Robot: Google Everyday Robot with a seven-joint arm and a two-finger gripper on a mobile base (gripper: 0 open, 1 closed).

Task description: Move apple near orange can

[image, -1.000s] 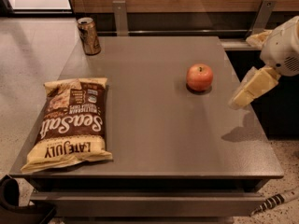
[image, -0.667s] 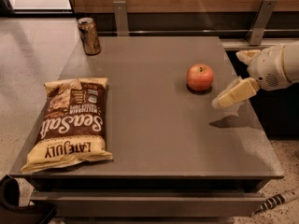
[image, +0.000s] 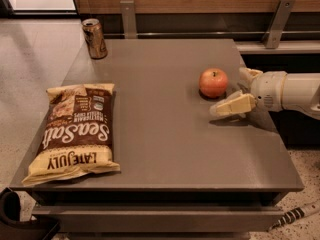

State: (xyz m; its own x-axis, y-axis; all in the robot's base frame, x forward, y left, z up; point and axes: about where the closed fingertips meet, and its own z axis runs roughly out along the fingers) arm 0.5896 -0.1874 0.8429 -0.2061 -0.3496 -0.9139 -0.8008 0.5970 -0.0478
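Note:
The red-orange apple point(image: 213, 82) sits on the grey table point(image: 165, 134), right of centre. The brownish-orange can point(image: 94, 38) stands upright at the table's far left corner, well away from the apple. My gripper point(image: 228, 91) reaches in from the right at table height, just right of the apple. It is open, with one cream finger point(image: 231, 105) in front of and to the right of the apple and the other finger point(image: 248, 74) behind it to the right. It holds nothing, and the apple is not between the fingers.
A large Sea Salt chip bag point(image: 75, 131) lies flat on the table's left side near the front edge. Two metal brackets point(image: 128, 15) rise behind the table against a wooden wall. A floor lies to the left.
My gripper has come down and moved left, from beyond the table's right edge to just beside the apple. The apple, can and bag have not moved.

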